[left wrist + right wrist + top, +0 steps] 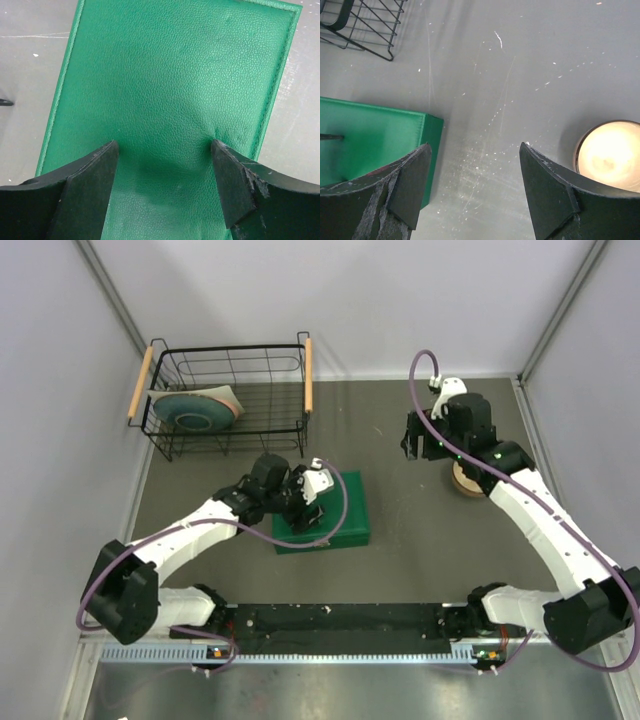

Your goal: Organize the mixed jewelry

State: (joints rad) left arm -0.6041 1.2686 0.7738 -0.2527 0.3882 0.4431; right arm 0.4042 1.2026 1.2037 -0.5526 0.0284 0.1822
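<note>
The green box (348, 508) lies shut mid-table; no compartments show. My left gripper (305, 502) is open, right over the lid, and in the left wrist view (165, 145) its fingers straddle bare green leather (175, 75), close to it or touching it. My right gripper (425, 445) is open and empty above bare table, between the box and the round tan bowl (466, 480). In the right wrist view (475, 146) the box corner (370, 135) is at the left and the bowl (610, 152) at the right, washed out by glare. No rings or bracelet show in any view.
A black wire basket (225, 400) with wooden handles stands at the back left and holds a blue-grey dish (195, 410); its corner shows in the right wrist view (365, 25). Grey walls close in the table's left, right and back sides.
</note>
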